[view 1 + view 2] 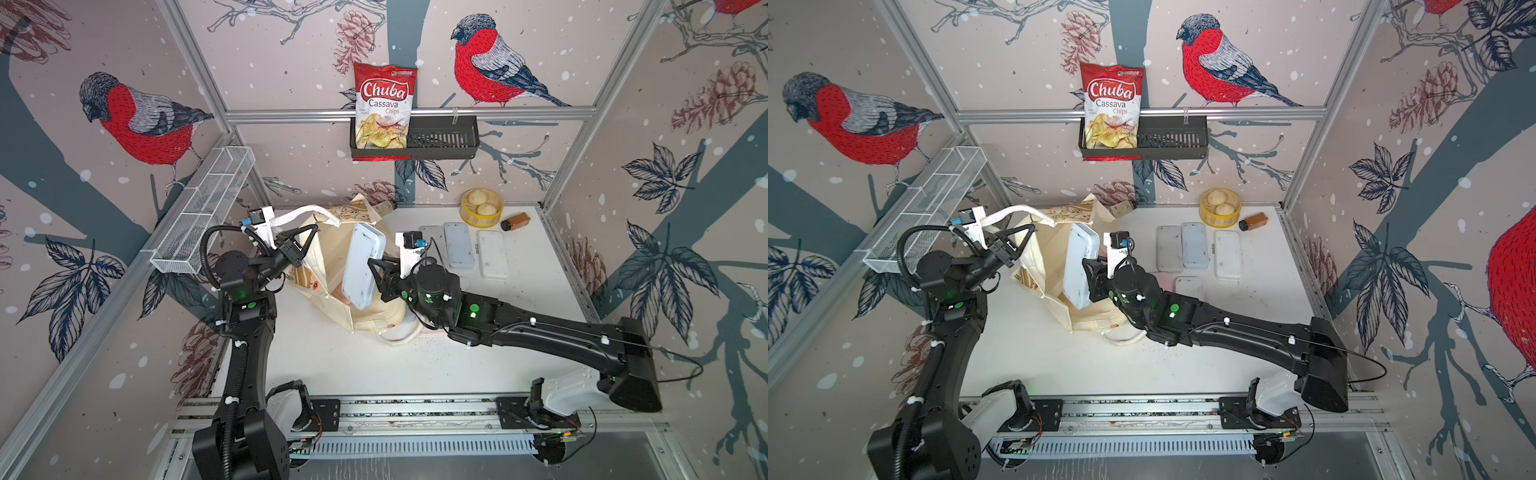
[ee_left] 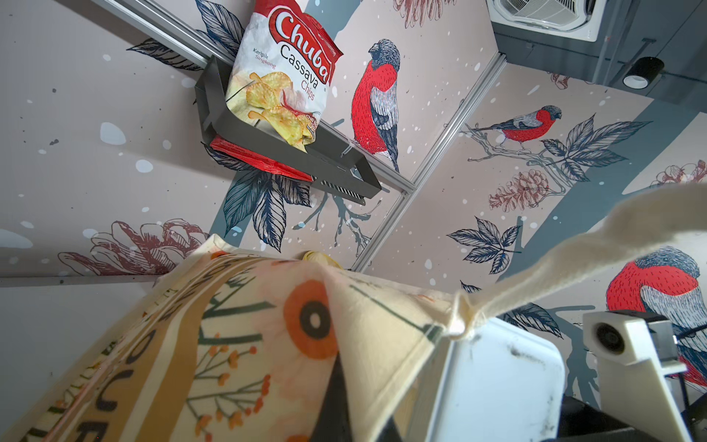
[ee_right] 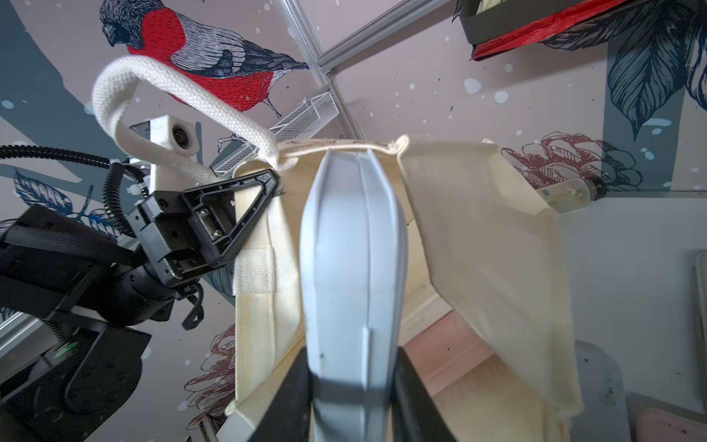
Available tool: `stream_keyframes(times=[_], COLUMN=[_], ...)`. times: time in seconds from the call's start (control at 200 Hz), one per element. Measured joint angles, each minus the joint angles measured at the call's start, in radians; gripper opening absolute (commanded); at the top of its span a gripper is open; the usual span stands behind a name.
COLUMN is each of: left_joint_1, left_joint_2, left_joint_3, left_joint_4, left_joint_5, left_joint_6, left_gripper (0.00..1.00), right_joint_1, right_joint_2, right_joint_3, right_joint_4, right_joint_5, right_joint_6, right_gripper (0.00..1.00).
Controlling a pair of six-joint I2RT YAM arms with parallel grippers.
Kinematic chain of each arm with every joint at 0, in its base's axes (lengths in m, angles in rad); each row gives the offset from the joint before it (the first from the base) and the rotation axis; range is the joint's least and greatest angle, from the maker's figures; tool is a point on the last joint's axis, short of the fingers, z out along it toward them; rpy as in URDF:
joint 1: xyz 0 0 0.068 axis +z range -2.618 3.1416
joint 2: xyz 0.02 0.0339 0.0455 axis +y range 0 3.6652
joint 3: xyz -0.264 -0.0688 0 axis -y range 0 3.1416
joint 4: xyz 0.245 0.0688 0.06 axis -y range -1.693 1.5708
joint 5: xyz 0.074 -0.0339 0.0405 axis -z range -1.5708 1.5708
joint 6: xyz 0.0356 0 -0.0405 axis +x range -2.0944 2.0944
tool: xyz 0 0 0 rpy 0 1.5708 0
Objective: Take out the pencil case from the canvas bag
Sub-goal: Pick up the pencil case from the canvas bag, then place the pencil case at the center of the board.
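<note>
Right gripper (image 1: 372, 276) grips pencil case (image 1: 363, 262) at canvas bag (image 1: 328, 259) mouth; closed left gripper (image 1: 312, 230) pinches rim.

canvas bag (image 2: 267, 344): cream, orange floral print | pencil case (image 3: 352, 248): pale grey-blue | chip bag (image 1: 384, 104): red, white

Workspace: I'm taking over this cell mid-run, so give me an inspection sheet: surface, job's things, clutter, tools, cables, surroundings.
Surface: white table, scattered dark specks.
Job's things: canvas bag slumped, mouth held up; pale blue pencil case raised over it.
Clutter: spare cases lying flat, steamer with two buns, brown bottle on its side.
Tools: left tool shut on the bag's rim; right tool shut on the pencil case.
Cables: corrugated hose loops beside the left arm.
Surroundings: Chuba chips bag in black wall basket; white wire basket on side wall.
</note>
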Motion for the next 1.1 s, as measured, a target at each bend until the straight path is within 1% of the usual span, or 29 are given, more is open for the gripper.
stream_keyframes(times=[0.13,0.33,0.46,0.66,0.825,0.961,1.101], left_joint_1=[0.0,0.001,0.001,0.001,0.002,0.001,0.001], left_joint_2=[-0.001,0.003,0.002,-0.003,-0.009,-0.018,-0.022], left_joint_3=[0.01,0.018,0.031,0.047,0.056,0.06,0.061], left_joint_4=[-0.048,-0.121,-0.168,-0.241,-0.284,-0.297,-0.313], left_joint_5=[-0.012,-0.044,-0.072,-0.108,-0.126,-0.13,-0.136], left_joint_6=[0.026,0.053,0.08,0.115,0.139,0.149,0.156], left_gripper=[0.0,0.0,0.0,0.0,0.0,0.0,0.0], right_joint_1=[0.0,-0.009,-0.057,-0.228,-0.43,-0.613,-0.779], right_joint_2=[-0.083,-0.193,-0.256,-0.398,-0.491,-0.495,-0.428], right_joint_3=[-0.039,-0.124,-0.15,-0.194,-0.221,-0.222,-0.216], right_joint_4=[-0.018,-0.071,-0.14,-0.312,-0.516,-0.673,-0.809], right_joint_5=[-0.012,-0.072,-0.091,-0.091,-0.087,-0.088,-0.092], right_joint_6=[-0.003,-0.005,0.005,0.057,0.088,0.095,0.05], right_gripper=[0.23,0.23,0.23,0.21,0.2,0.21,0.21])
